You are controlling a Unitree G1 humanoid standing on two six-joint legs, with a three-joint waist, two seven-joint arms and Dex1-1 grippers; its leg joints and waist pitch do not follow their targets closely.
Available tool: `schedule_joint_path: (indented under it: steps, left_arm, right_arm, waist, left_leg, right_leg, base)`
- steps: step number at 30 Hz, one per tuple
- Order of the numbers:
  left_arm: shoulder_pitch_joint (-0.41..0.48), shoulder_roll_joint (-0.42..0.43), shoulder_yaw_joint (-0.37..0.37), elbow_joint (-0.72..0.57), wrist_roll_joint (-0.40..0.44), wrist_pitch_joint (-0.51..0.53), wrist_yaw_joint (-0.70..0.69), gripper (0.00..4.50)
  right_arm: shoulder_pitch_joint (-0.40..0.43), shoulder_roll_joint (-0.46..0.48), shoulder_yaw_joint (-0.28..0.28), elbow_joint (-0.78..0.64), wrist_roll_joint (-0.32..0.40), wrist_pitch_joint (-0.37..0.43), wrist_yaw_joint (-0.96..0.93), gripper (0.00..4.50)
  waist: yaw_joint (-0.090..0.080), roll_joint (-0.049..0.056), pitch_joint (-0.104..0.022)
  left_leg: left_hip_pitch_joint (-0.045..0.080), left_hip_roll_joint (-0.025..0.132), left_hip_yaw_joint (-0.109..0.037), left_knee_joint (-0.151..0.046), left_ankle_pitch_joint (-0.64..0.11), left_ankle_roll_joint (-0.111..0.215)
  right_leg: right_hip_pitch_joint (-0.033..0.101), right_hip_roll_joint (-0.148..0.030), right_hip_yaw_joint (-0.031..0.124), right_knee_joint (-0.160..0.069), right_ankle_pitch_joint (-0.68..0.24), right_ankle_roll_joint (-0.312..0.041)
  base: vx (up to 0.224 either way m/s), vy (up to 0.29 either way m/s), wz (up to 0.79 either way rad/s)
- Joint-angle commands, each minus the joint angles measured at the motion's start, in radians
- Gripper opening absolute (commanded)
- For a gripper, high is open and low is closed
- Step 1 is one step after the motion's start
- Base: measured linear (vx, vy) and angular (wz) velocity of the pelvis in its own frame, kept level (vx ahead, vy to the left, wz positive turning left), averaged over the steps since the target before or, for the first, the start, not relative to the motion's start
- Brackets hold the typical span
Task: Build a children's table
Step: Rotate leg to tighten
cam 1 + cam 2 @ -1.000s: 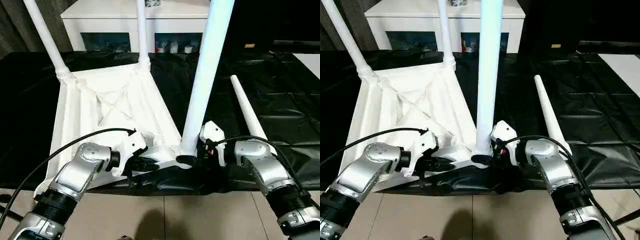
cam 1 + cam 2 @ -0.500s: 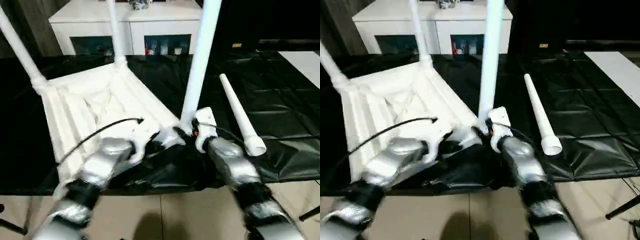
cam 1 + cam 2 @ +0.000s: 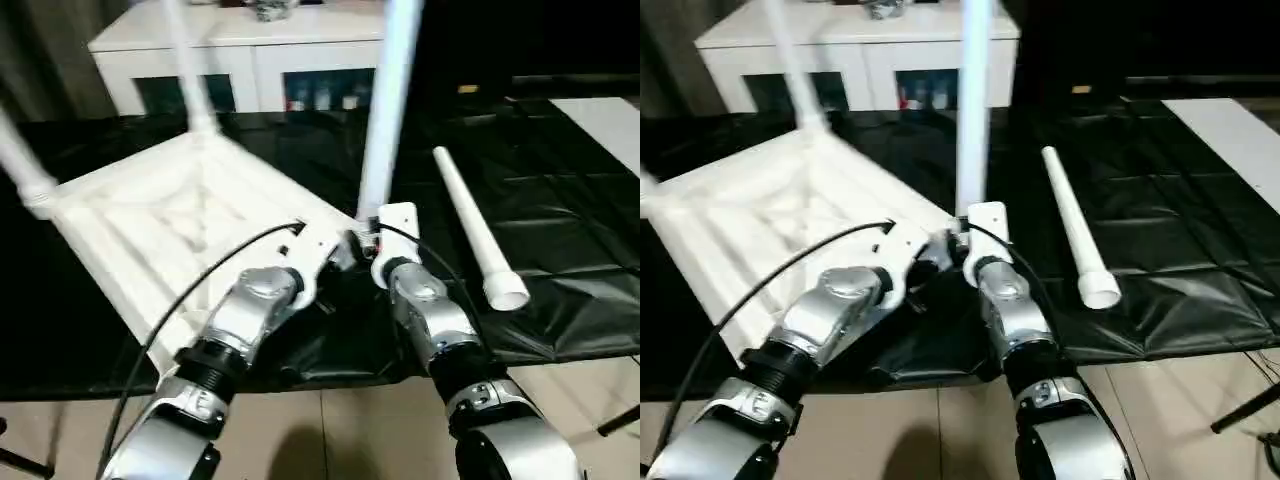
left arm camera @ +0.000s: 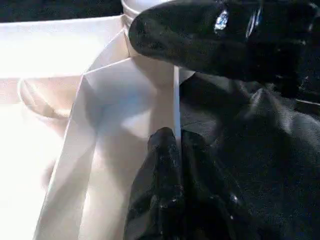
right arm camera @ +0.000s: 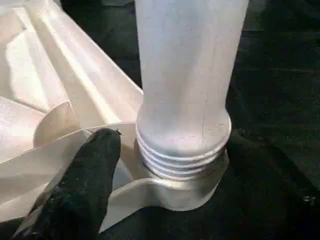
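The children's table top (image 3: 180, 230) lies upside down on the black cover, ribs up. Three white legs stand in its corner sockets: one far left (image 3: 20, 160), one at the back (image 3: 185, 60) and one at the near corner (image 3: 385, 110). A fourth leg (image 3: 470, 225) lies loose on the cover to the right. My left gripper (image 4: 177, 137) is shut on the thin rim wall beside the near corner socket (image 5: 185, 190). At that leg's threaded base (image 5: 182, 150) my right gripper (image 3: 365, 240) stands open, one finger (image 5: 95, 170) just off the collar.
A white cabinet (image 3: 250, 50) with glass doors stands behind the black-covered table (image 3: 560, 180). That table's front edge runs just below the grippers, with tiled floor (image 3: 350, 420) beneath. A white surface (image 3: 610, 120) shows at the far right.
The whole view has swung and tilted, so the camera moved. Both forearms now reach in close together at the near corner. The left gripper keeps its hold on the rim.
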Motion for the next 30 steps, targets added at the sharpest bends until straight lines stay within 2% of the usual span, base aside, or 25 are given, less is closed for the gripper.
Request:
schedule_joint_path:
  steps: [1, 2, 3, 5, 6, 10, 11, 12, 14, 15, 16, 21, 25, 30]
  left_arm:
    - [0.062, 0.045, -0.015, -0.053, -0.031, -0.027, -0.111, 0.0]
    - [0.064, 0.047, -0.015, -0.056, -0.032, -0.026, -0.115, 0.0]
    - [0.082, 0.076, -0.025, -0.076, -0.038, -0.049, -0.161, 0.0]
    - [0.103, 0.107, -0.03, -0.098, -0.043, -0.055, -0.207, 0.0]
    - [0.112, 0.124, -0.037, -0.107, -0.045, -0.068, -0.234, 0.0]
    - [0.133, 0.164, -0.051, -0.133, -0.054, -0.095, -0.302, 0.0]
    - [0.161, 0.211, -0.056, -0.187, -0.086, -0.104, -0.401, 0.0]
    - [0.172, 0.23, -0.055, -0.214, -0.103, -0.102, -0.443, 0.0]
    - [0.184, 0.258, -0.053, -0.255, -0.134, -0.09, -0.508, 0.0]
    - [0.185, 0.268, -0.053, -0.263, -0.14, -0.086, -0.525, 0.0]
    - [0.185, 0.285, -0.059, -0.273, -0.145, -0.083, -0.554, 0.0]
    - [0.182, 0.3, -0.065, -0.271, -0.144, -0.096, -0.579, 0.0]
    - [0.182, 0.3, -0.064, -0.271, -0.145, -0.098, -0.582, 0.0]
    - [0.188, 0.303, -0.065, -0.284, -0.151, -0.092, -0.597, 0.0]
  right_arm:
    - [0.004, -0.072, 0.042, -0.007, -0.032, -0.026, 0.086, 3.97]
    - [0.005, -0.076, 0.044, -0.008, -0.033, -0.027, 0.09, 3.97]
    - [0.025, -0.111, 0.05, -0.033, -0.025, -0.026, 0.171, 3.97]
    - [0.05, -0.148, 0.049, -0.071, -0.008, -0.03, 0.264, 3.97]
    - [0.061, -0.165, 0.048, -0.09, 0.007, -0.026, 0.313, 3.97]
    - [0.087, -0.206, 0.051, -0.135, 0.043, -0.017, 0.429, 3.97]
    - [0.132, -0.284, 0.103, -0.211, 0.074, -0.015, 0.609, 3.97]
    - [0.153, -0.32, 0.129, -0.247, 0.091, -0.008, 0.692, 3.97]
    - [0.187, -0.378, 0.165, -0.308, 0.116, -0.006, 0.825, 3.97]
    - [0.193, -0.391, 0.169, -0.319, 0.118, -0.005, 0.851, 3.97]
    - [0.201, -0.412, 0.176, -0.338, 0.128, 0.005, 0.902, 3.97]
    - [0.197, -0.415, 0.165, -0.34, 0.131, -0.005, 0.938, 3.97]
    - [0.189, -0.409, 0.161, -0.338, 0.135, -0.011, 0.942, 3.97]
    - [0.176, -0.423, 0.188, -0.33, 0.122, -0.026, 0.969, 3.97]
  waist:
    - [0.009, -0.016, -0.06]
    - [0.011, -0.015, -0.06]
    - [0.014, -0.015, -0.058]
    - [0.017, -0.012, -0.056]
    - [0.018, -0.014, -0.055]
    - [0.026, -0.012, -0.055]
    - [0.026, 0.0, -0.053]
    - [0.028, -0.007, -0.052]
    - [0.032, -0.006, -0.053]
    - [0.032, -0.001, -0.052]
    - [0.03, -0.003, -0.052]
    - [0.026, -0.005, -0.052]
    - [0.027, -0.006, -0.054]
    - [0.028, -0.006, -0.055]
  left_leg:
    - [0.008, 0.028, -0.008, -0.068, -0.173, 0.049]
    - [0.008, 0.03, -0.008, -0.067, -0.167, 0.052]
    - [0.011, 0.027, -0.004, -0.065, -0.178, 0.064]
    - [0.009, 0.03, -0.004, -0.067, -0.185, 0.069]
    - [0.011, 0.031, -0.003, -0.067, -0.19, 0.069]
    - [0.015, 0.035, -0.005, -0.071, -0.215, 0.06]
    - [0.019, 0.035, -0.005, -0.073, -0.244, 0.053]
    - [0.016, 0.038, -0.006, -0.074, -0.247, 0.052]
    - [0.015, 0.039, -0.007, -0.073, -0.247, 0.061]
    - [0.014, 0.037, -0.005, -0.073, -0.24, 0.063]
    - [0.013, 0.036, -0.005, -0.073, -0.241, 0.064]
    - [0.014, 0.036, -0.005, -0.072, -0.244, 0.058]
    - [0.014, 0.036, -0.005, -0.071, -0.22, 0.058]
    - [0.013, 0.036, -0.005, -0.068, -0.202, 0.068]
  right_leg:
    - [0.051, -0.057, 0.031, -0.073, -0.154, -0.209]
    - [0.05, -0.057, 0.031, -0.071, -0.14, -0.215]
    - [0.048, -0.055, 0.032, -0.072, -0.132, -0.226]
    - [0.049, -0.056, 0.033, -0.073, -0.144, -0.223]
    - [0.048, -0.056, 0.034, -0.073, -0.148, -0.224]
    - [0.047, -0.056, 0.035, -0.074, -0.171, -0.224]
    - [0.045, -0.052, 0.033, -0.077, -0.181, -0.225]
    - [0.048, -0.054, 0.036, -0.074, -0.176, -0.221]
    - [0.05, -0.053, 0.035, -0.073, -0.171, -0.222]
    - [0.048, -0.053, 0.035, -0.072, -0.169, -0.228]
    - [0.047, -0.051, 0.034, -0.074, -0.171, -0.229]
    - [0.046, -0.056, 0.035, -0.076, -0.199, -0.243]
    - [0.047, -0.054, 0.034, -0.072, -0.172, -0.248]
    - [0.049, -0.054, 0.033, -0.07, -0.147, -0.254]
  base:
    - [0.0, 0.0, 0.0]
    - [0.0, 0.0, 0.0]
    - [0.0, 0.0, 0.0]
    - [0.0, 0.0, 0.0]
    - [0.0, 0.0, 0.0]
    - [0.0, 0.0, 0.0]
    - [0.0, 0.0, 0.0]
    - [0.0, 0.0, 0.0]
    - [0.0, 0.0, 0.0]
    - [0.0, 0.0, 0.0]
    - [0.0, 0.0, 0.0]
    - [0.0, 0.0, 0.0]
    - [0.0, 0.0, 0.0]
    - [0.0, 0.0, 0.0]
